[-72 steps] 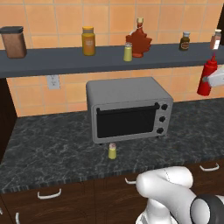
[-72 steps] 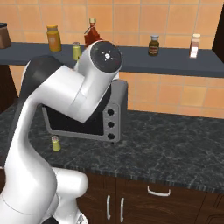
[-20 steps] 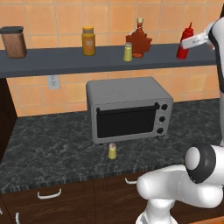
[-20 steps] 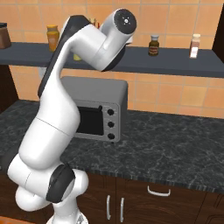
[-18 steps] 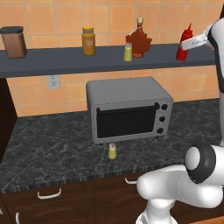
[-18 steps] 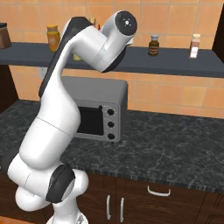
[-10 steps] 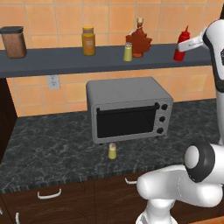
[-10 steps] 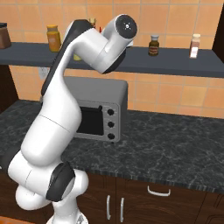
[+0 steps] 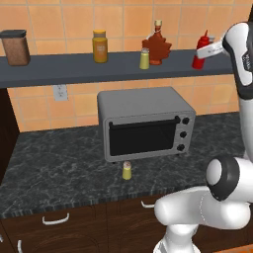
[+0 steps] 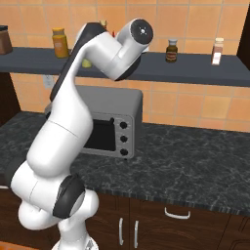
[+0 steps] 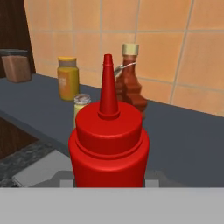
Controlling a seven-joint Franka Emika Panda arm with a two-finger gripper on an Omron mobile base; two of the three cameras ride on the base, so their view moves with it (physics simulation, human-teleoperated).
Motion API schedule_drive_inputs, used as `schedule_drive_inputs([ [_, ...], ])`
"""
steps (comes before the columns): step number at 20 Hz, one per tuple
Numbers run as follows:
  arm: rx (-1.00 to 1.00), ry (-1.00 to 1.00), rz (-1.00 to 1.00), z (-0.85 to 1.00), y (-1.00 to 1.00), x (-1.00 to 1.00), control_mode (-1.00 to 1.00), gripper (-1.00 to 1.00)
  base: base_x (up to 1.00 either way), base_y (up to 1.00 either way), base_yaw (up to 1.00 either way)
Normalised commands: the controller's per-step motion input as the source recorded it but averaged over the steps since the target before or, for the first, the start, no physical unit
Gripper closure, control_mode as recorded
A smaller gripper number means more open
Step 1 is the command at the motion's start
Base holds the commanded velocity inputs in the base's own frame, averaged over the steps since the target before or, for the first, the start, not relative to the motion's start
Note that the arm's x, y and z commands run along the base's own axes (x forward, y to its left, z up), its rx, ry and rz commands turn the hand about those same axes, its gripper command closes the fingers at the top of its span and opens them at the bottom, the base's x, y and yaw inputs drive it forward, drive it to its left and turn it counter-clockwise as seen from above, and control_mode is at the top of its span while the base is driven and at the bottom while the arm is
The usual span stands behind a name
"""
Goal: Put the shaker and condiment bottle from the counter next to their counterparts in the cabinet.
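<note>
Red squeeze condiment bottle (image 9: 199,50), clamped in the gripper (image 9: 207,49), has been carried leftward toward the red maple-leaf bottle (image 9: 156,47) on the slate shelf (image 9: 64,69); placement is judged imminent. 1 yellow-green shaker (image 9: 127,171) awaits below.

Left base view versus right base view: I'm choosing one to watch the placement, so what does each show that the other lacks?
The left base view alone gives the gripper shut on the condiment bottle at the shelf, the maple-leaf bottle and the counter shaker. The right base view adds a dark brown bottle and a pale shaker. Both share the toaster oven, shelf and orange jar.
</note>
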Motion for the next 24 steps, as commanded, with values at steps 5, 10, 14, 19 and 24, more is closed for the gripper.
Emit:
schedule_drive_inputs([
  [5, 0.0, 0.0, 0.02, -0.01, 0.0, 0.21, -1.0, 1.0, 0.0, 0.0, 0.0],
  [10, 0.0, 0.0, 0.05, -0.09, 0.0, 0.38, -1.0, 1.0, 0.0, 0.0, 0.0],
  [14, 0.0, 0.0, 0.07, -0.1, 0.0, 0.31, -1.0, 1.0, 0.0, 0.0, 0.0],
  [19, 0.0, 0.0, 0.06, -0.08, 0.0, 0.33, -1.0, 1.0, 0.0, 0.0, 0.0],
  [24, 0.0, 0.0, 0.06, -0.01, 0.0, 0.34, -1.0, 1.0, 0.0, 0.0, 0.0],
])
